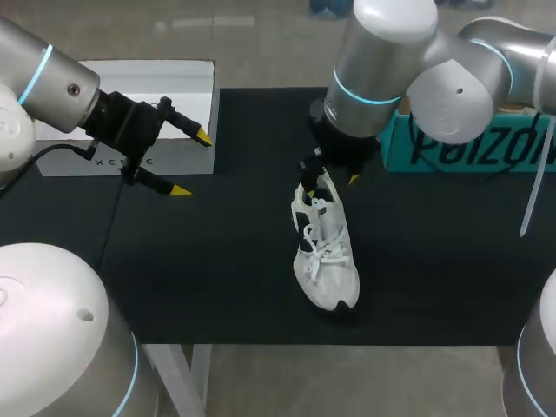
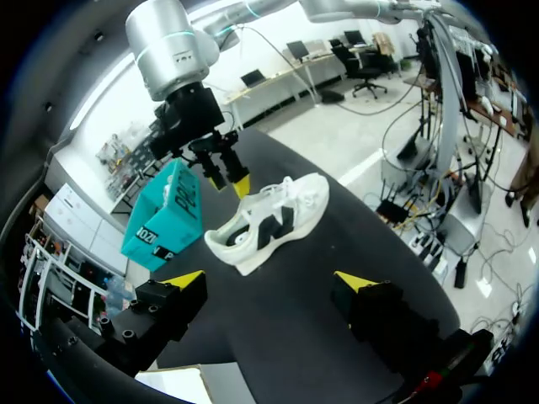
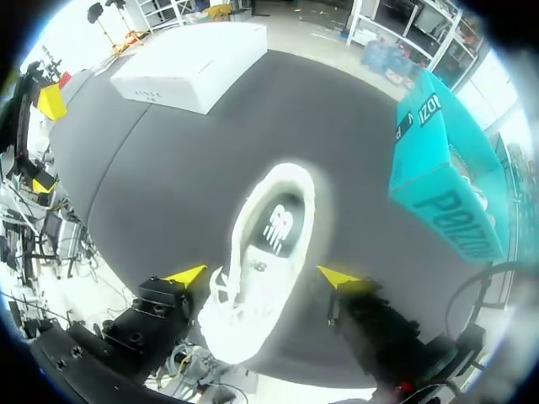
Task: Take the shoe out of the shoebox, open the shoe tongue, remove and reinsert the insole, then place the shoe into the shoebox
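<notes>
A white shoe (image 1: pixel 326 248) with black side marks stands on its sole on the black mat, toe toward the table's front edge. From above, the right wrist view shows its dark insole (image 3: pixel 278 227) inside the opening. My right gripper (image 1: pixel 327 169) hangs just above the heel, open, its yellow tips on either side of the shoe (image 3: pixel 253 286) and not touching it. The teal shoebox (image 1: pixel 469 143) lies at the back right, beside that arm. My left gripper (image 1: pixel 191 163) is open and empty at the left, in front of a white box (image 1: pixel 148 95); the shoe (image 2: pixel 269 223) lies well ahead of it.
The black mat (image 1: pixel 217 278) covers most of the table. The white box (image 3: pixel 194 55) sits at its back left corner, the teal shoebox (image 3: pixel 446 185) at the back right. Bare mat lies between the shoe and the left gripper (image 2: pixel 269 282).
</notes>
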`<state>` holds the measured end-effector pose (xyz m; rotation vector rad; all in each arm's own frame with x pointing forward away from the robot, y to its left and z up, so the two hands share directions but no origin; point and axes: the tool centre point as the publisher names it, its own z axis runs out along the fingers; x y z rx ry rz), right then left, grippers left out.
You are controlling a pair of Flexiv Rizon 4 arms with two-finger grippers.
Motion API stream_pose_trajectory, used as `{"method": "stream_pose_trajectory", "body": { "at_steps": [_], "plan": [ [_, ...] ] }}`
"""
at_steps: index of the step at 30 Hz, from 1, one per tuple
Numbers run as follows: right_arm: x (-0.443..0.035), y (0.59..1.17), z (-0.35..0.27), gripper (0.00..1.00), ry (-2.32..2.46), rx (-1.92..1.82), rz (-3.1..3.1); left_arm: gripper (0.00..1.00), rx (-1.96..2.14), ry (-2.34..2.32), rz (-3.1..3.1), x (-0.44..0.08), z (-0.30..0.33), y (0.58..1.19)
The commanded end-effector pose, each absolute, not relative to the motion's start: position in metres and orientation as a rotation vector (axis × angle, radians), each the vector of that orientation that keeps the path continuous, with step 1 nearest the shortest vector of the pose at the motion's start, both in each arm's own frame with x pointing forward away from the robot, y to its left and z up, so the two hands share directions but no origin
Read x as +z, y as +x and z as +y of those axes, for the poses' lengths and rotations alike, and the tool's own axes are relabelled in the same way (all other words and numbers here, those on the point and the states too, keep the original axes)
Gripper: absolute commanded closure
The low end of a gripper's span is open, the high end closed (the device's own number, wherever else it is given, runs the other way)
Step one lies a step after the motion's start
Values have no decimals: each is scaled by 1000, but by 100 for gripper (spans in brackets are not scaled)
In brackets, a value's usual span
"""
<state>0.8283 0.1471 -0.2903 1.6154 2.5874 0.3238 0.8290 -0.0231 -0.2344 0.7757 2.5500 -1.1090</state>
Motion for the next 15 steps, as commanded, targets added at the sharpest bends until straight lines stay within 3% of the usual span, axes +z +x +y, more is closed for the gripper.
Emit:
{"method": "stream_pose_trajectory", "body": {
  "at_steps": [1,15],
  "plan": [
    [-299,817,142,100,1624,342,2599,0,-1104,778,2553,-234,-23,829],
    [-344,814,147,100,1690,291,2658,0,-1104,778,2553,-234,-23,829]
  ]
}}
